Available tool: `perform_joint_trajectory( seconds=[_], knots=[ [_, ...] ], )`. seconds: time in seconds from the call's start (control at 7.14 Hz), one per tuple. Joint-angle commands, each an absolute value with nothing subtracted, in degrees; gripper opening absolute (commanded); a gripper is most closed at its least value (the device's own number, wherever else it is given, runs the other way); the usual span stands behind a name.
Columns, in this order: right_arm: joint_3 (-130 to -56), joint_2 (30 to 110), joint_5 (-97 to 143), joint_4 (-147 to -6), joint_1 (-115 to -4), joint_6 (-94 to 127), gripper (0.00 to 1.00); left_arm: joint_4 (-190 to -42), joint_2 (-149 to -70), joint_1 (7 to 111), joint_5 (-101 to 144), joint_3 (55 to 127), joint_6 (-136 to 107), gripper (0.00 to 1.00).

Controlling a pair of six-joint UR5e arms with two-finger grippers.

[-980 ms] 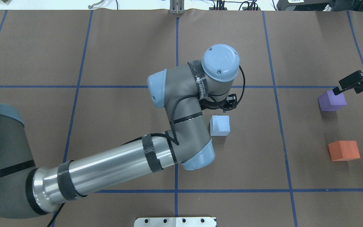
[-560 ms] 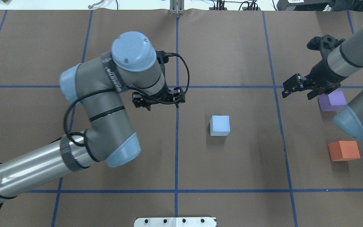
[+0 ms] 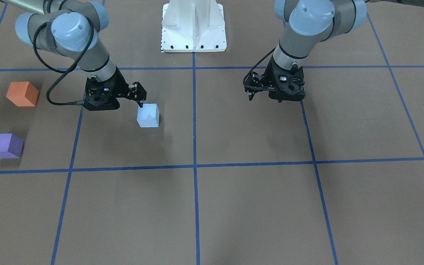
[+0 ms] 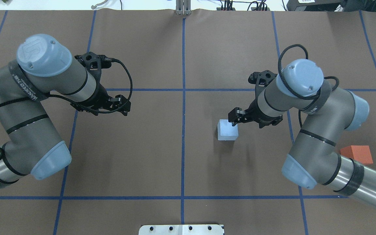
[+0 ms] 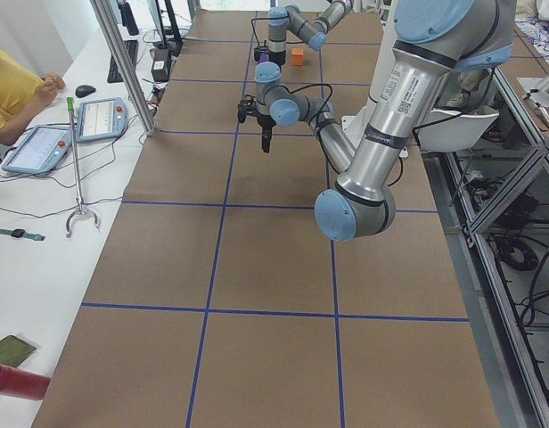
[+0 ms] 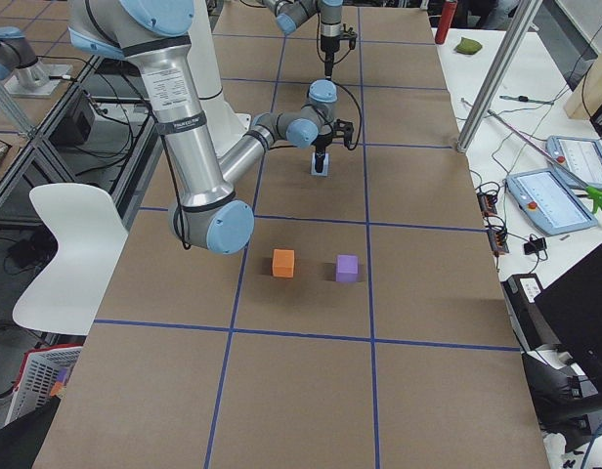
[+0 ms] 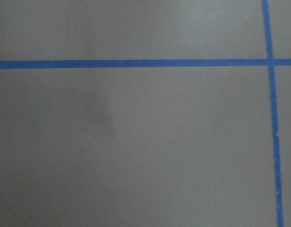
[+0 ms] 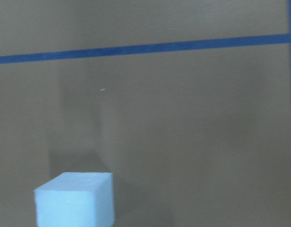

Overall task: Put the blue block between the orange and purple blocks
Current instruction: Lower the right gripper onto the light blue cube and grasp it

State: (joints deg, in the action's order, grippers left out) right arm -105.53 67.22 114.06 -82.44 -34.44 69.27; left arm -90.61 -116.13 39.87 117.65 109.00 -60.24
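The light blue block (image 4: 227, 130) sits near the table's middle; it also shows in the front view (image 3: 148, 115) and low left in the right wrist view (image 8: 74, 198). My right gripper (image 4: 255, 119) is open and hovers just to its right, one fingertip (image 3: 140, 103) over the block's corner. The orange block (image 3: 21, 94) and purple block (image 3: 5, 145) stand apart at the robot's far right. In the overhead view the orange block (image 4: 357, 153) is partly covered by my right arm and the purple one is hidden. My left gripper (image 4: 101, 106) is open and empty over bare table.
Blue tape lines (image 4: 183, 89) grid the brown table. The white base plate (image 3: 193, 25) sits at the robot's edge. An operator (image 5: 12, 89) and tablets are beside the table's far side. There is a gap between the orange block (image 6: 283, 262) and the purple block (image 6: 347, 268).
My left arm has pulled away from the blue block to the left. My right arm has come from the purple block over to the blue block. The blocks have not moved.
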Motion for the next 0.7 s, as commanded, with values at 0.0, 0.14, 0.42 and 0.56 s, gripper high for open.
perform_joint_trajectory(
  seconds=[0.0, 0.14, 0.42, 0.56],
  knots=[
    [-103.46, 65.04, 110.14, -82.44, -31.47, 70.75, 1.0, -90.88, -115.66, 39.9, 117.6, 108.64, -60.03, 1.0],
    [-103.36, 65.04, 109.52, -82.53, -30.94, 70.66, 1.0, -90.88, -115.66, 39.9, 117.51, 108.55, -60.12, 1.0],
    [-101.35, 64.52, 108.03, -80.79, -30.41, 70.66, 1.0, -91.05, -115.66, 39.73, 117.42, 108.11, -60.29, 1.0],
    [-98.29, 64.42, 107.93, -75.9, -30.41, 70.93, 1.0, -91.05, -115.66, 39.64, 117.42, 108.02, -60.29, 1.0]
  ],
)
